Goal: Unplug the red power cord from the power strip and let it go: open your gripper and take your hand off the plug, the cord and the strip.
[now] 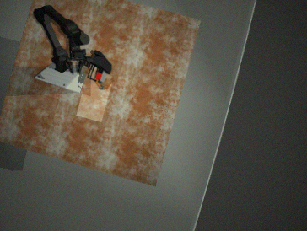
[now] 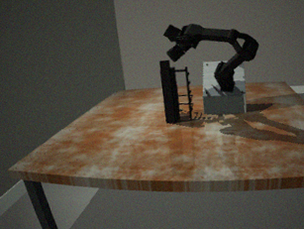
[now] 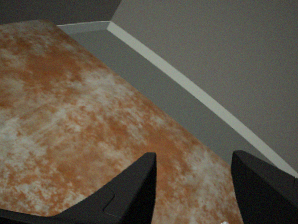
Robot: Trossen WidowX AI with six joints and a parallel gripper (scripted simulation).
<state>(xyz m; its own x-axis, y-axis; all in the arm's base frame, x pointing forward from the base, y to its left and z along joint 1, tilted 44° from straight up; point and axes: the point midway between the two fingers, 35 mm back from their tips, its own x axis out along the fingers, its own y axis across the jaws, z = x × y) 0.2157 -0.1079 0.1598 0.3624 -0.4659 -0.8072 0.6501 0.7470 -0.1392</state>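
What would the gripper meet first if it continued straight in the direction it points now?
Probably the table top: the wrist view shows only that surface between the fingers, with nothing held. The power strip stands below the gripper, seemingly off that line.

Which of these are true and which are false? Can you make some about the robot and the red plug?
1. The jaws are squeezing the red plug. False: nothing is between them; they hang apart near the top of the power strip.
2. The power strip stands upright on the table. True.
3. The arm's base sits on a pale block. True.
4. The red plug lies on the floor. False: it is up at the strip, over the table.
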